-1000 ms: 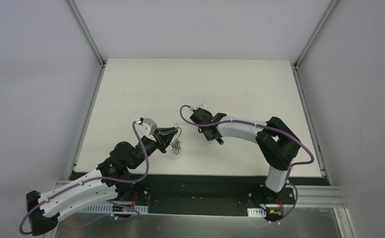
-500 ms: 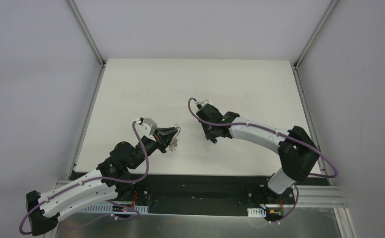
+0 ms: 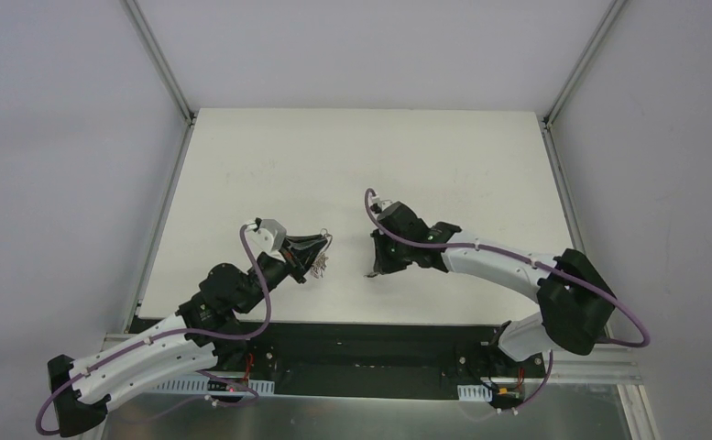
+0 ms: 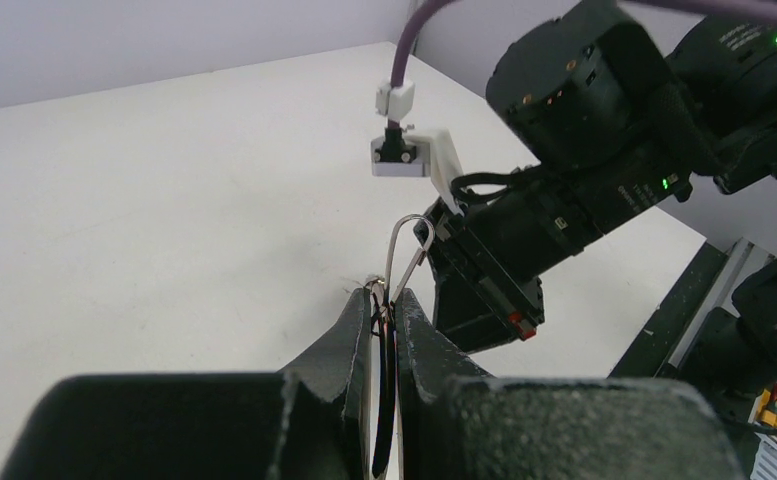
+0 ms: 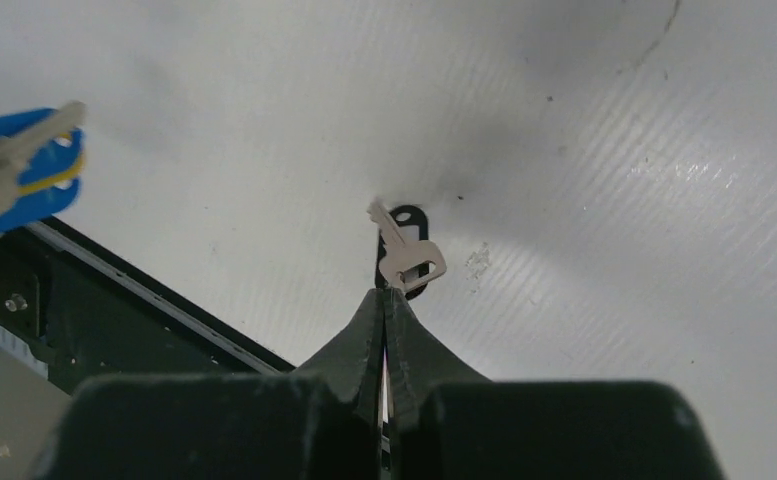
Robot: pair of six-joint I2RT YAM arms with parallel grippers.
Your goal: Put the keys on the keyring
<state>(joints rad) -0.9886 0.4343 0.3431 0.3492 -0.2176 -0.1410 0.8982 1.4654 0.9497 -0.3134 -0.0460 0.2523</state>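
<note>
Right wrist view shows the right gripper (image 5: pixel 384 297) pinched shut on a silver key (image 5: pixel 401 250), its black tag (image 5: pixel 405 216) half hidden behind, a blurred blue tag (image 5: pixel 24 165) cut off at the edge, while the left gripper (image 4: pixel 384 305) clamps the keyring (image 4: pixel 411 220) above the white table (image 3: pixel 379 156) between grey walls (image 3: pixel 59 137).

The right tool (image 3: pixel 376 268) has moved nearer the table's (image 3: pixel 242 147) front edge as the right arm's (image 3: pixel 498 261) elbow swung outward.

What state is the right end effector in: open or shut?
Shut: the right end effector shows fingers pressed together, pinching a silver key by its head.
</note>
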